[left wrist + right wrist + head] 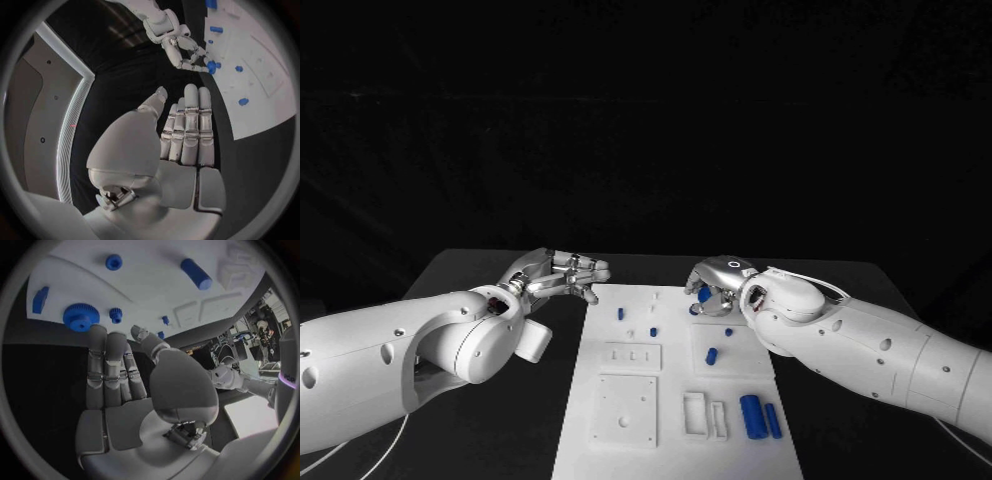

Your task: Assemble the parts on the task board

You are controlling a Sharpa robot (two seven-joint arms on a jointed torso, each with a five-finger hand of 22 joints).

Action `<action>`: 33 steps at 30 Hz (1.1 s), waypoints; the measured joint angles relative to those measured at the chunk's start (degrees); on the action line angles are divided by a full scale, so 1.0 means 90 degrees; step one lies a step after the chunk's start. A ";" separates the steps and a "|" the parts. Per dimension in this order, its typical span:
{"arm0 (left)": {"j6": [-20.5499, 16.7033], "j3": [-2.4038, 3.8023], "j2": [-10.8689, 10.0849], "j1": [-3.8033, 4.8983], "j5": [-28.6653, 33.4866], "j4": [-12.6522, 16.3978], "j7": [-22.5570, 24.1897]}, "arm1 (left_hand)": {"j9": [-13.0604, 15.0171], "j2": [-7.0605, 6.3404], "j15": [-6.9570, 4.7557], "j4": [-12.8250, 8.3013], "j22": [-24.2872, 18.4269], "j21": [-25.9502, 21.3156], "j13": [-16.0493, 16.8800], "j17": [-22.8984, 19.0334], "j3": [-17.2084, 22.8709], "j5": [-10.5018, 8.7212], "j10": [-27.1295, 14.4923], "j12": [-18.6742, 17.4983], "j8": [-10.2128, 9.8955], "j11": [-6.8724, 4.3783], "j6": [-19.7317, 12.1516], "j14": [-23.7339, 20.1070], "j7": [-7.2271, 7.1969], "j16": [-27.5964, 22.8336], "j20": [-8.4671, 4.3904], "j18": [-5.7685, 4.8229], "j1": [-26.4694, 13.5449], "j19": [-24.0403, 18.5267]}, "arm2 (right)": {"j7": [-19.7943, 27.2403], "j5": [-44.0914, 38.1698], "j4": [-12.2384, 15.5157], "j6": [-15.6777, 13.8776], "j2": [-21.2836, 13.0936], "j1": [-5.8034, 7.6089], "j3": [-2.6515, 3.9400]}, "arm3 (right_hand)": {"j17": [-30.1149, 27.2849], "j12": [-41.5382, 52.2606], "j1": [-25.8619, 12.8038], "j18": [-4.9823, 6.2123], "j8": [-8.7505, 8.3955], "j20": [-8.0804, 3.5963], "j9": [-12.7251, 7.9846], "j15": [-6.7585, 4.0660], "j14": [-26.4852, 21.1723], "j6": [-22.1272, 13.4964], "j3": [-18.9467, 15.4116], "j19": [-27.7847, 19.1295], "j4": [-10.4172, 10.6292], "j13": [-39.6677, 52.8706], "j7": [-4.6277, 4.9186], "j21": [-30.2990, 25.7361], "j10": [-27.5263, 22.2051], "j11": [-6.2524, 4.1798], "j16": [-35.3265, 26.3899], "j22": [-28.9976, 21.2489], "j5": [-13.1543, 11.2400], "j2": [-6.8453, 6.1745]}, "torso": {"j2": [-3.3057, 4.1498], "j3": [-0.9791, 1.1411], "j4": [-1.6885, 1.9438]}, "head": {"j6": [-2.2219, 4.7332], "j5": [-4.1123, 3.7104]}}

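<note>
Head view: the white task board [678, 400] is laid lengthwise on the black table [488, 270], its long axis running away from the robot. Blue parts [753, 414] are seen on it; two cylinders near its front right lie parallel to that axis. No legible writing is seen. The left hand [563, 275] is held open beside the board's far left corner, fingers extended, nothing gripped. The right hand [714, 283] is curled over the far right edge; whether a part is pinched cannot be told.

Head camera looks down; both wrist cameras closely share the task board [678, 390].
</note>
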 measured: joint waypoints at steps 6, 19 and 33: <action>0.0022 0.0000 -0.0001 0.0009 -0.0027 0.0018 -0.0007 | 0.0000 0.0000 0.0000 -0.0018 0.0000 0.0000 0.0000 -0.0018 -0.0018 0.0000 -0.0046 0.0000 0.0000 0.0001 -0.0039 0.0000 0.0007 0.0000 0.0000 0.0000 0.0000 0.0000 | -0.0150 -0.0217 -0.0052 0.0000 0.0040 0.0000 -0.0006 | -0.0071 0.0000 0.0025 -0.0022 0.0000 0.0000 0.0000 0.0012 -0.0030 -0.0029 0.0088 0.0113 0.0086 0.0000 -0.0015 -0.0248 0.0000 0.0000 0.0092 0.0361 -0.0046 -0.0025 | 0.0068 -0.0007 0.0018 | 0.0023 0.0014; 0.0045 -0.0001 0.0000 0.0013 -0.0052 0.0003 -0.0024 | -0.0001 0.0000 0.0000 -0.0018 -0.0001 0.0000 -0.0001 -0.0043 -0.0017 0.0000 -0.0045 0.0000 0.0000 0.0001 -0.0039 0.0000 0.0007 0.0024 0.0000 0.0000 0.0000 0.0001 | -0.0228 -0.0383 -0.0102 0.0076 0.0080 -0.0038 -0.0018 | -0.0113 0.0000 0.0001 -0.0045 0.0000 0.0000 -0.0001 0.0014 -0.0032 -0.0028 0.0250 0.0272 0.0070 0.0000 -0.0015 -0.0738 0.0004 -0.0004 0.0120 0.1088 -0.0049 -0.0050 | 0.0186 -0.0025 0.0029 | 0.0054 0.0015; 0.0067 -0.0001 0.0000 0.0014 -0.0059 -0.0019 -0.0053 | -0.0001 0.0000 0.0000 -0.0017 -0.0013 0.0000 -0.0002 -0.0063 -0.0017 0.0000 -0.0045 0.0000 0.0000 0.0001 -0.0038 0.0000 0.0008 0.0024 0.0000 0.0000 0.0000 0.0001 | -0.0227 -0.0412 -0.0160 0.0189 0.0098 -0.0054 -0.0016 | -0.0102 0.0000 -0.0025 -0.0055 0.0000 -0.0046 -0.0002 0.0003 -0.0043 0.0181 0.0714 0.0363 0.0077 -0.0002 -0.0015 -0.0685 0.0289 -0.0079 0.0146 0.1750 -0.0151 -0.0076 | 0.0283 -0.0037 0.0036 | 0.0084 -0.0003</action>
